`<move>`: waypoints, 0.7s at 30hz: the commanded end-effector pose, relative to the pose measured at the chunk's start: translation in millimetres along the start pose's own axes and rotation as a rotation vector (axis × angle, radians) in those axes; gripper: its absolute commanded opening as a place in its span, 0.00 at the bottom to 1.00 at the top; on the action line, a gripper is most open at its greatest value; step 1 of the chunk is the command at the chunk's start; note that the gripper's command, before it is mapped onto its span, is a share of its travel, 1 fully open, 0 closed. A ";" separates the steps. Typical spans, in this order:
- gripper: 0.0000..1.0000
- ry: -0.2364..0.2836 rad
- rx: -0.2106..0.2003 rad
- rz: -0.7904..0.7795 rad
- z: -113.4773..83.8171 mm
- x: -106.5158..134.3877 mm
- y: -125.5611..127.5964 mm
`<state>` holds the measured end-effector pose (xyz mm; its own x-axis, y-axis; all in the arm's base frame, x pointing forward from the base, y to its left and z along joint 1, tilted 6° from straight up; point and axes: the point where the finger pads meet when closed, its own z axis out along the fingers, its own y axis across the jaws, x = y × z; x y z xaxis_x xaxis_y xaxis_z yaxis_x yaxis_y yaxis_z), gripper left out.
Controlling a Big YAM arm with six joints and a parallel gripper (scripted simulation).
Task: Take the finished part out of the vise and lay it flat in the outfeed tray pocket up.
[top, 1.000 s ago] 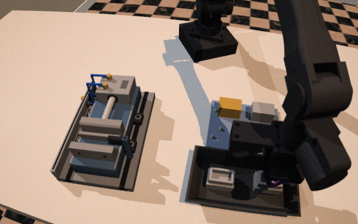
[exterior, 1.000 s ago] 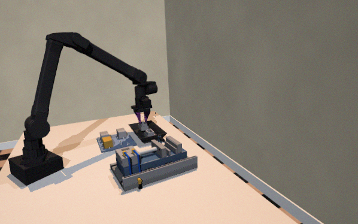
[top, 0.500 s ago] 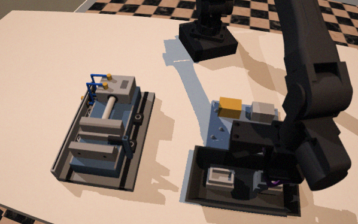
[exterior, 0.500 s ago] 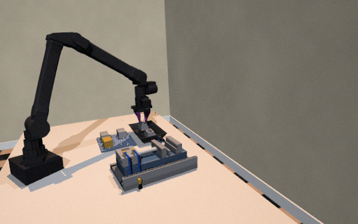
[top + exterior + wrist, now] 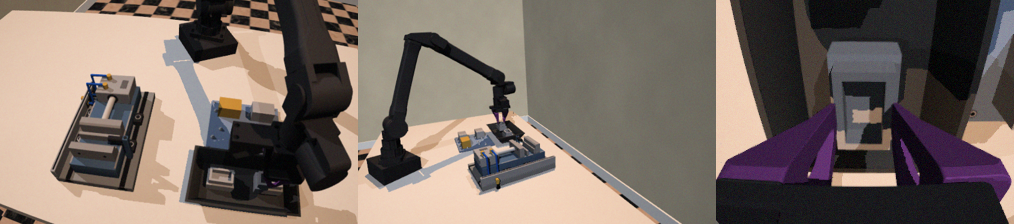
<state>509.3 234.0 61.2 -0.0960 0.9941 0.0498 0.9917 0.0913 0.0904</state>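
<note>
The dark outfeed tray (image 5: 242, 182) lies at the front right. My gripper (image 5: 273, 183) reaches down into its right half, and the purple fingers are shut on the grey finished part (image 5: 864, 92). In the wrist view the part's dark pocket faces the camera, between the fingers. The part (image 5: 501, 126) sits low in the tray; I cannot tell whether it touches the floor. My arm hides most of it in the top view. The vise (image 5: 102, 132) at the left has nothing between its jaws.
A second grey part (image 5: 220, 178) with its pocket up lies in the tray's left half. Behind the tray a blue plate (image 5: 221, 123) carries an orange block (image 5: 230, 108) and a grey block (image 5: 263, 112). The arm's base (image 5: 208, 39) stands at the back.
</note>
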 end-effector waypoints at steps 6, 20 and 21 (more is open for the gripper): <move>0.00 0.002 -0.010 0.007 3.8 5.8 2.9; 0.00 0.000 -0.005 0.007 9.2 5.3 1.4; 0.00 0.000 -0.005 0.007 9.6 5.3 1.6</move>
<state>511.3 235.1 55.2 -0.0964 0.9941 0.0501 0.9916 0.0915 0.0914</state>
